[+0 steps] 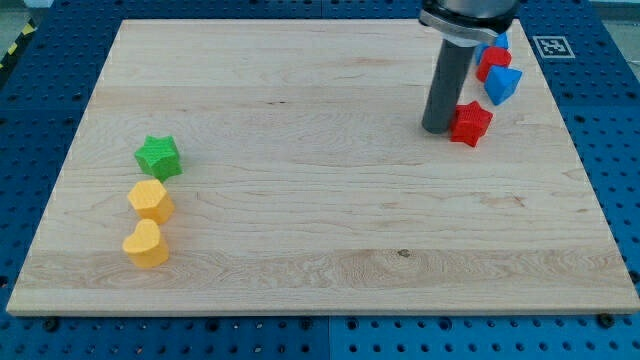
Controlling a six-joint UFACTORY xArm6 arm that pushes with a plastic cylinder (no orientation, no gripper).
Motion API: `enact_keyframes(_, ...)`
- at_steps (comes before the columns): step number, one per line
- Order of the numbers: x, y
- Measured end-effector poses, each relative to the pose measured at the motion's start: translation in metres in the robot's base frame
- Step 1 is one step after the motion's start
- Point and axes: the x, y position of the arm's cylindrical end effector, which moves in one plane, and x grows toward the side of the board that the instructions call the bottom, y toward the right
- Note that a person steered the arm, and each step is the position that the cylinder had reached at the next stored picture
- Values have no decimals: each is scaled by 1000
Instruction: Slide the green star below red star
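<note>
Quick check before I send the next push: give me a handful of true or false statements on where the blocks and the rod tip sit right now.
1. The green star sits near the board's left edge. True.
2. My tip touches the green star. False: it stands right beside the red star, on its left.
3. Two yellow blocks lie below the green star. True.
4. The green star is already below the red star. False: it is far across the board, to the view's left.
5. A blue block lies near the red star. True.
</note>
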Motion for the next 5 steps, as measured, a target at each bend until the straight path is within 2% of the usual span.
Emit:
enact_keyframes(3,6,56)
enact_keyframes(4,6,56)
enact_keyframes(5,6,19)
